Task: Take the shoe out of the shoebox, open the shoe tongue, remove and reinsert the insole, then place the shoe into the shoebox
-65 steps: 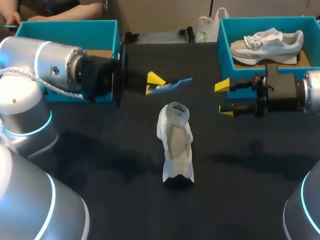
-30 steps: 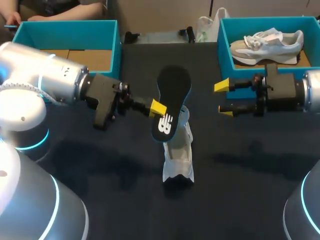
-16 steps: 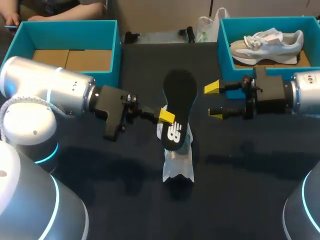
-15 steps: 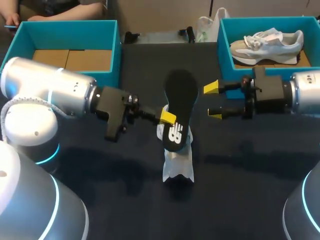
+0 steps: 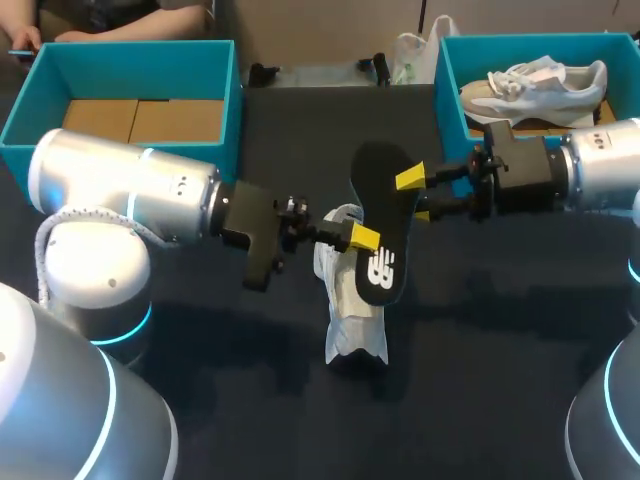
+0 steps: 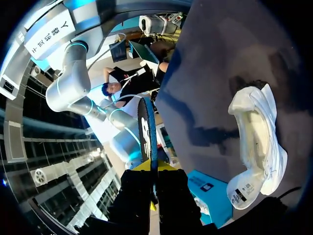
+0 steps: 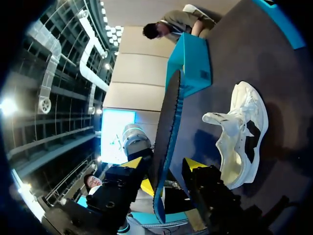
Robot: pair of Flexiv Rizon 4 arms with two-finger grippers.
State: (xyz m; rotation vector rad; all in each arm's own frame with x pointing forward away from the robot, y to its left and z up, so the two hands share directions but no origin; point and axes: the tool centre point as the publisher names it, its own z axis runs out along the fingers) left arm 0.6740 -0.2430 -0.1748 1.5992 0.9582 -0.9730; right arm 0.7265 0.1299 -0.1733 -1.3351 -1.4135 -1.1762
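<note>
Left arm: my left gripper (image 5: 360,240) is clamping the black insole (image 5: 378,205) by its long edge, with both yellow tips pressed onto it. It is holding the insole roughly flat in the air, just above the white shoe (image 5: 352,320). The shoe is lying mid-table on the dark table (image 5: 200,400), in neither box, its opening showing from above.

Right arm: my right gripper (image 5: 415,196) is standing with fingers apart. The insole's upper part is passing between them, with a gap showing on one side in the right wrist view.

A second shoe (image 5: 540,85) is resting in the right teal shoebox (image 5: 447,95). The left teal shoebox (image 5: 232,100) is showing a cardboard floor.
</note>
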